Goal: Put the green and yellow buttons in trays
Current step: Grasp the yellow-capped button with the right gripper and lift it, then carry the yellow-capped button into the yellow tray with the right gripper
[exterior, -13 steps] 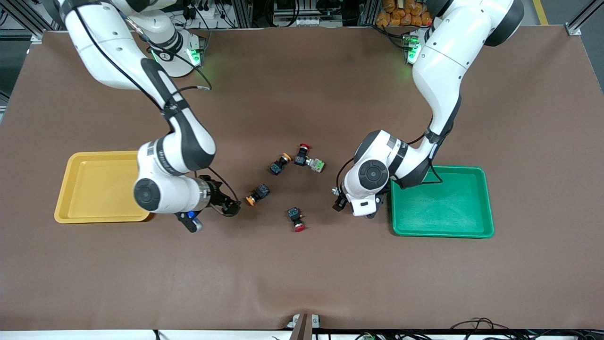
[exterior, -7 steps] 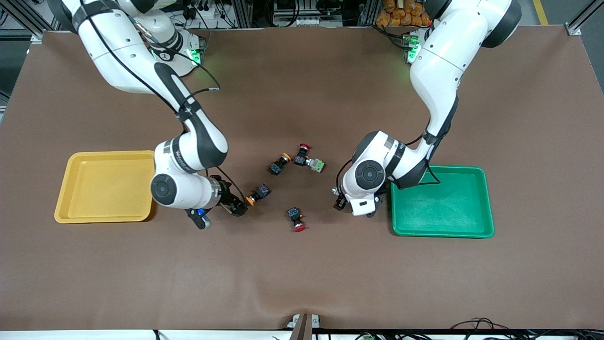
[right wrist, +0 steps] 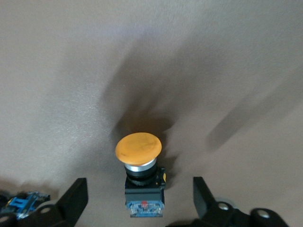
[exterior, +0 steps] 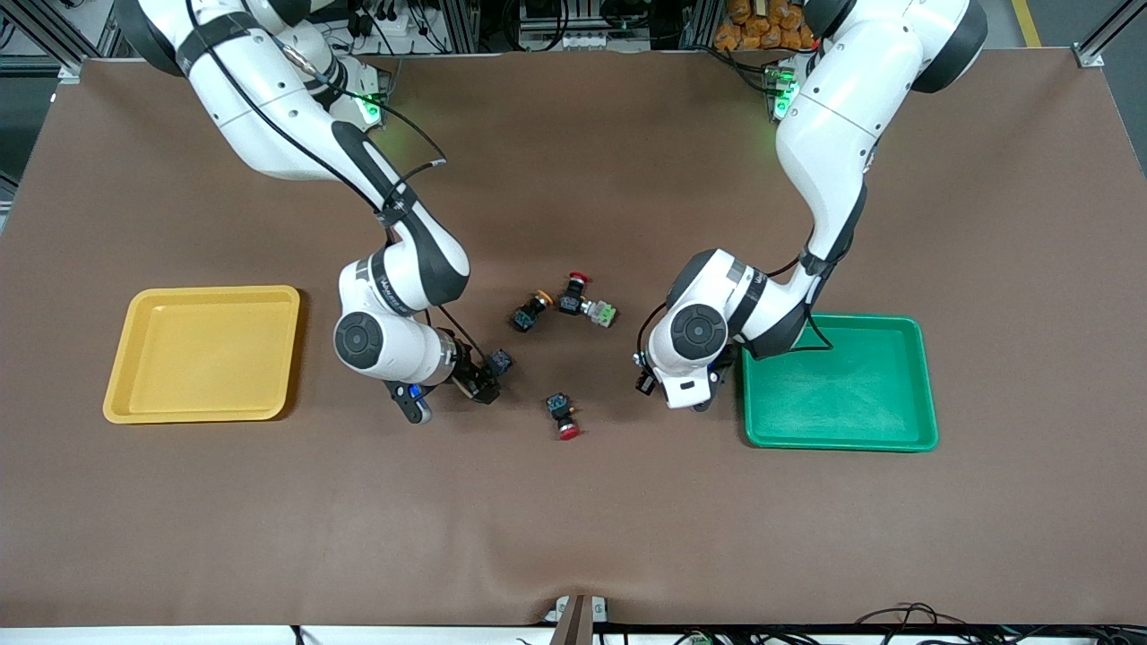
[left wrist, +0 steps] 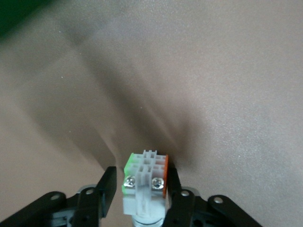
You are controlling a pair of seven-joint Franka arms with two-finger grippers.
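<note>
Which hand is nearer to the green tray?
The left. The left hand sits at the tray's edge toward the right arm's end, its fingers around a white-grey green button. The right hand is over a yellow button, much farther off.

Robotics lab: aluminium framing (exterior: 1104, 38) and cables (exterior: 896, 616) ring the table (exterior: 573, 520).

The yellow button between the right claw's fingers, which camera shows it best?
The right wrist view: the yellow button sits large, cap and black body clear. The front view shows only its body beside the right claw. The left wrist view misses it.
</note>
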